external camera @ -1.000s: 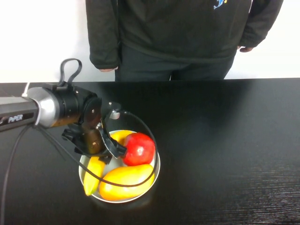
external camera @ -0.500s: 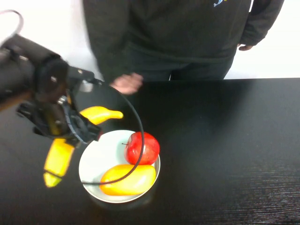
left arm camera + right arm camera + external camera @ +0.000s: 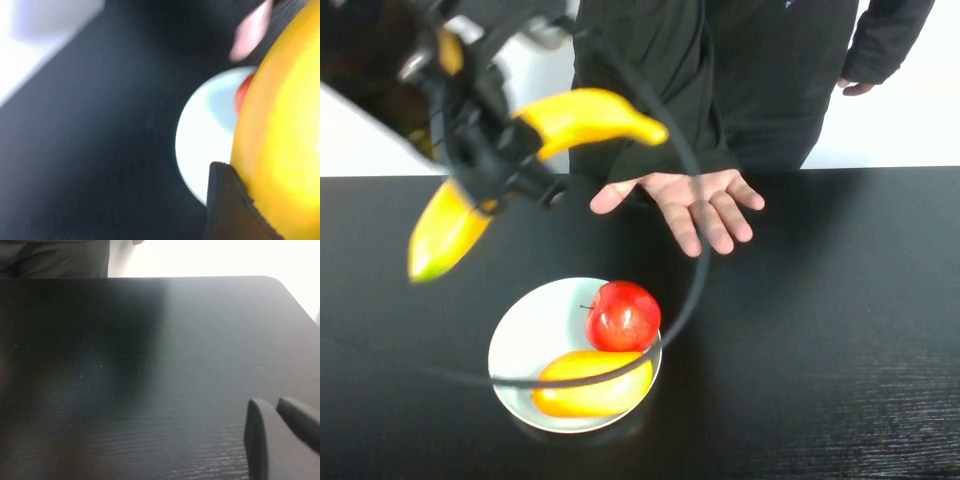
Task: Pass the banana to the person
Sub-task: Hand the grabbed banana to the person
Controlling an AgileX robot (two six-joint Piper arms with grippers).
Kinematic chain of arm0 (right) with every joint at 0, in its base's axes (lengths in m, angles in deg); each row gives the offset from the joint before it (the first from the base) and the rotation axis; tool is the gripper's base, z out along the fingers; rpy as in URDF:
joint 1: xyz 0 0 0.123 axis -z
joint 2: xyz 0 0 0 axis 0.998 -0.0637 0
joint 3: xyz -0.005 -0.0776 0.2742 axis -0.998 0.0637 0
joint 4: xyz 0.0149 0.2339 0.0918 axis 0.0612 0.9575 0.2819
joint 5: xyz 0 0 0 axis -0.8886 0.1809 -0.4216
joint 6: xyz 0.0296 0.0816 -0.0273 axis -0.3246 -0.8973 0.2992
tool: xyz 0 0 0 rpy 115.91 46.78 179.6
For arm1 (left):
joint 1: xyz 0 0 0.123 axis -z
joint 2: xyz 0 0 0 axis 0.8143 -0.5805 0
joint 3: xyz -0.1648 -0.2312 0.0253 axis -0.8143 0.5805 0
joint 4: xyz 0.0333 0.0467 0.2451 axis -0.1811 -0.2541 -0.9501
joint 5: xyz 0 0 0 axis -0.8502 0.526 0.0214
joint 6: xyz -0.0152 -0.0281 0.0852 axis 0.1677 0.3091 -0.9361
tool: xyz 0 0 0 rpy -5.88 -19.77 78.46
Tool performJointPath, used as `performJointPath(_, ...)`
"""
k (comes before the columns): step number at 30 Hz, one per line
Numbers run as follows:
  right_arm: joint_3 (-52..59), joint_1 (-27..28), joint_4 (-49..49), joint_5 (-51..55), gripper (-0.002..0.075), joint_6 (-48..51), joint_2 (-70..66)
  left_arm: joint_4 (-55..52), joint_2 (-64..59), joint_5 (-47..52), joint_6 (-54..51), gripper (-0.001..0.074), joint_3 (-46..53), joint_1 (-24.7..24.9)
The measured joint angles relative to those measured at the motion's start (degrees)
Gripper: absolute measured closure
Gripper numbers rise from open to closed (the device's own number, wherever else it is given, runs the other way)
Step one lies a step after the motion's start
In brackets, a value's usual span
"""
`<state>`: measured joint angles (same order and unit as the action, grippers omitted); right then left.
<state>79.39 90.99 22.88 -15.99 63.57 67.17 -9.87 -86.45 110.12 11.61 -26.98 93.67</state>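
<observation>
High view. The left gripper [image 3: 495, 165] is raised above the desk's far left region, its fingers clamped across the middle of the banana [image 3: 585, 115]. The banana is airborne: one tapered end points toward the person [image 3: 720, 80], the other hangs down toward the desk's left edge. The person stands behind the far edge, with one open hand [image 3: 695, 200] held palm-up over the far edge near the desk's centre. The banana's nearer tip is near that hand but not touching it. A white plate [image 3: 520, 340] sits toward the near left of the desk [image 3: 820, 320], carrying a red apple [image 3: 622, 316] and a mango [image 3: 590, 385].

Left wrist view. The banana [image 3: 280, 130] fills one side of the frame, pressed against a dark finger pad [image 3: 230, 205]. The plate [image 3: 205, 140] lies well below on the desk.

Right wrist view. The right gripper [image 3: 280, 440] rests low over bare desk at the right side, well short of the far right corner; its fingers sit close together, holding nothing.

Step in hand: transfer, carrying the banana to the waiting palm. The next move calls for travel toward the centre of the far edge, lowering until the fruit rests in the palm, and only then opening the fingers. Early release would likely drop the banana onto the desk.
</observation>
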Motion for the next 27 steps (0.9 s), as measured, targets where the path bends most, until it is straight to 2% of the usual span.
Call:
performJointPath(7, 0.00, 0.00, 0.00, 0.00, 0.0733, 0.00, 0.00, 3.36, -10.84, 0.23, -8.71, 0.0452, -13.92, 2.96)
performJointPath(13, 0.00, 0.00, 0.00, 0.00, 0.0734, 0.00, 0.00, 4.98, -21.20, 0.23, -12.65, 0.0452, -22.90, 3.34)
performJointPath(27, 0.00, 0.00, 0.00, 0.00, 0.0734, 0.00, 0.00, 4.31, -33.26, -4.57, -13.72, 0.0452, -25.49, 3.24)
